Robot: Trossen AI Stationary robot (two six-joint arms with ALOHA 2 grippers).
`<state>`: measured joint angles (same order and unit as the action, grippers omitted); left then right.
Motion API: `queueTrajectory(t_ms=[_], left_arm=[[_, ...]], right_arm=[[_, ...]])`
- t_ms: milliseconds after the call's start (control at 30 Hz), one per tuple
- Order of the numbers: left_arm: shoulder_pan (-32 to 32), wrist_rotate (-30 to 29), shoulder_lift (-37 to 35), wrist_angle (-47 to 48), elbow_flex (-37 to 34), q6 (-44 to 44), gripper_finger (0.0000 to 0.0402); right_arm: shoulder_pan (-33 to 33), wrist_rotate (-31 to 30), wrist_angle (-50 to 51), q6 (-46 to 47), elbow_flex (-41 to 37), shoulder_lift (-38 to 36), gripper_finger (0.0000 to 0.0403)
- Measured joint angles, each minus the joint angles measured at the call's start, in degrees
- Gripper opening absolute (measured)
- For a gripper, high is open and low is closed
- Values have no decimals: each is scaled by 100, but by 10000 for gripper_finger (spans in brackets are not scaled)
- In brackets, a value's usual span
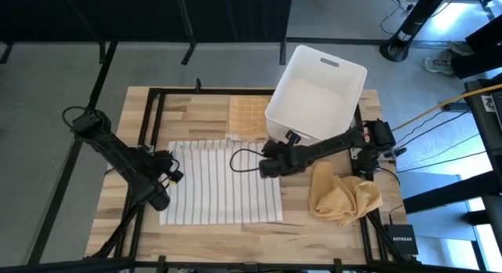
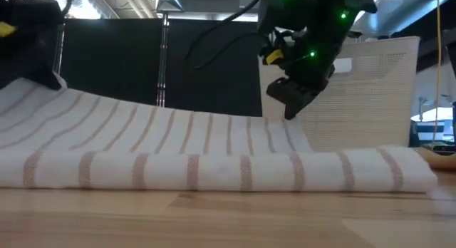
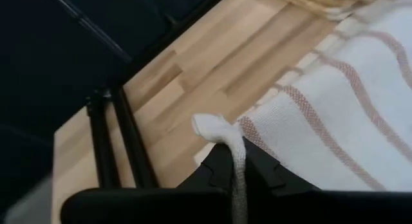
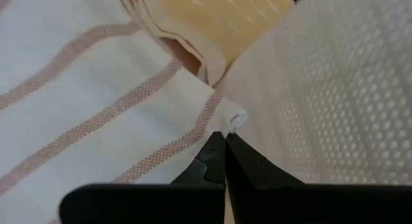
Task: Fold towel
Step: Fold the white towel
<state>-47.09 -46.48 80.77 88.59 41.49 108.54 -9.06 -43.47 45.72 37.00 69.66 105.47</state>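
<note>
I've got the striped towel (image 1: 223, 183) mostly spread on the table (image 1: 196, 108), between my two arms. My left claw (image 3: 235, 179) is clamped on the towel's far left corner, cloth pinched between its fingers. My right claw (image 4: 224, 161) is shut on the far right corner, right beside the white basket (image 1: 318, 89). In the low view the far edge is lifted off the table and the near edge shows a rolled fold. So I judge the towel is still being spread out: both corners gripped and raised, not yet let go at the far side. Laying it down and the folds remain. Yellow cloth (image 1: 345, 196) sits well aside on the right.
</note>
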Motion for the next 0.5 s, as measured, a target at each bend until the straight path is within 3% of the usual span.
queueTrajectory(t_ms=[267, 500], left_arm=[[172, -48, 0, -449, -329, -296, 16], [371, -57, -20, -758, -310, -854, 122]], right_arm=[[233, 63, -217, -126, 1, 153, 8], [323, 6, -374, -145, 2, 247, 94]])
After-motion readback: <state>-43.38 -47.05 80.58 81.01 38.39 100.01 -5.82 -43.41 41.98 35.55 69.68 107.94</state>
